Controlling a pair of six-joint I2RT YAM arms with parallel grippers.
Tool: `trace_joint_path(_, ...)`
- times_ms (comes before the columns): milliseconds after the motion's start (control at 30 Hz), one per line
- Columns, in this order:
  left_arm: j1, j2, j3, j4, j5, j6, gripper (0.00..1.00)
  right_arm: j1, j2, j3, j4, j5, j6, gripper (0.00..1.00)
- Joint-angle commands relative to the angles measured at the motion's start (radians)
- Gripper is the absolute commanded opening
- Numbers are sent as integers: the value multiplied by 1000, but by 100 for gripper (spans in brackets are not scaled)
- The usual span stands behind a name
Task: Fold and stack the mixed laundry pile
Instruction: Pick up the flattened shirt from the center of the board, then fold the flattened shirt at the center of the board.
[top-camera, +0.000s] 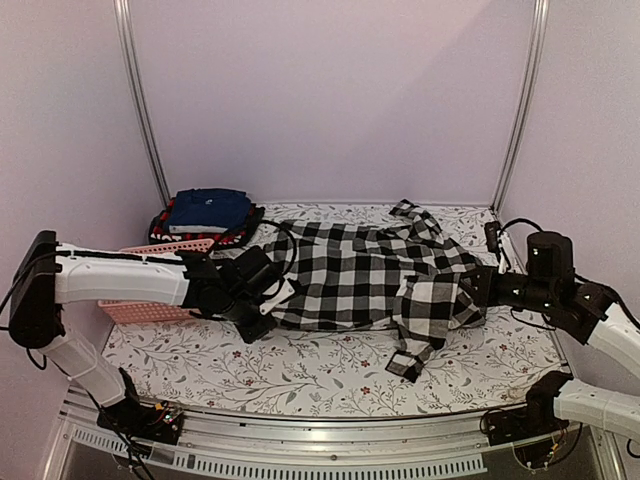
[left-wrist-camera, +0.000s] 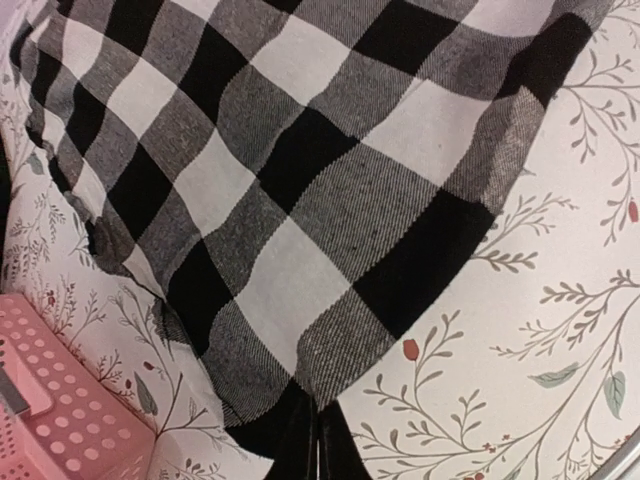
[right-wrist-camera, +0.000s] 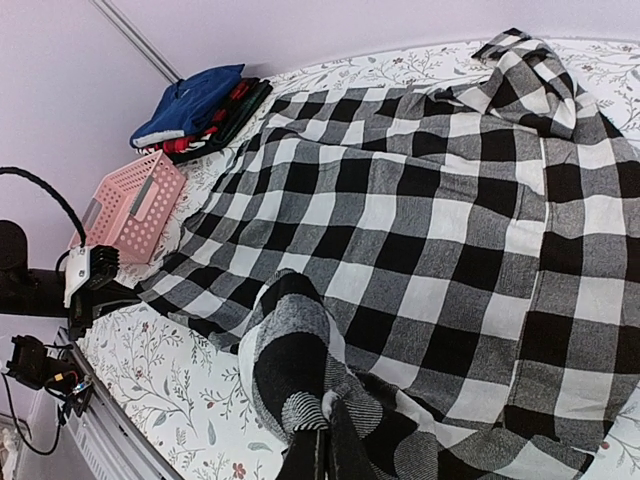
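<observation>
**Both jaws pinching the checked shirt, 1 at each side**

My left gripper is pressed together on a hem corner of the checked shirt. In my left wrist view the black-and-white cloth narrows to a point and runs straight in between my 2 dark fingers. Seen from above, this gripper sits at the shirt's left edge.

My right gripper is also squeezed together, on a rolled-up fold of the same shirt. That bunch of checked cloth rises just above my fingertips. From above, this gripper is at the shirt's right edge, opposite my left one.

The shirt lies spread across the middle of the table, which has a floral cover. Its hem is toward my left and its upper part toward my right. 1 sleeve trails toward the near edge with its cuff flat on the table, and another part reaches toward the back.

In the far left corner there is a folded stack. A navy blue garment lies on top of a red-and-black plaid piece. The pink basket stands just in front of that stack, partly hidden behind my left arm and near the shirt's hem.
</observation>
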Motion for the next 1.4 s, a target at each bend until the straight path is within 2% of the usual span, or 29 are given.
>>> trace_joint_path(0,39,-6,53,4,-12,46,0,4,45,81,41,89,-51,0)
trace_joint_path(233,119,70,155,23,-55,96,0,-38,221,189,122,142,-157,0)
trace_joint_path(467,212,156,242,42,-24,155,0,-154,387,272,247,55,-236,0)
trace_joint_path(800,247,292,305,57,4,184,0,-193,665,341,355,-52,-311,0)
trace_joint_path(1267,299,397,324,111,0,179,0,-209,939,427,361,-9,-364,0)
trace_joint_path(1367,325,406,323,150,2,160,4,-226,972,422,348,3,-347,0)
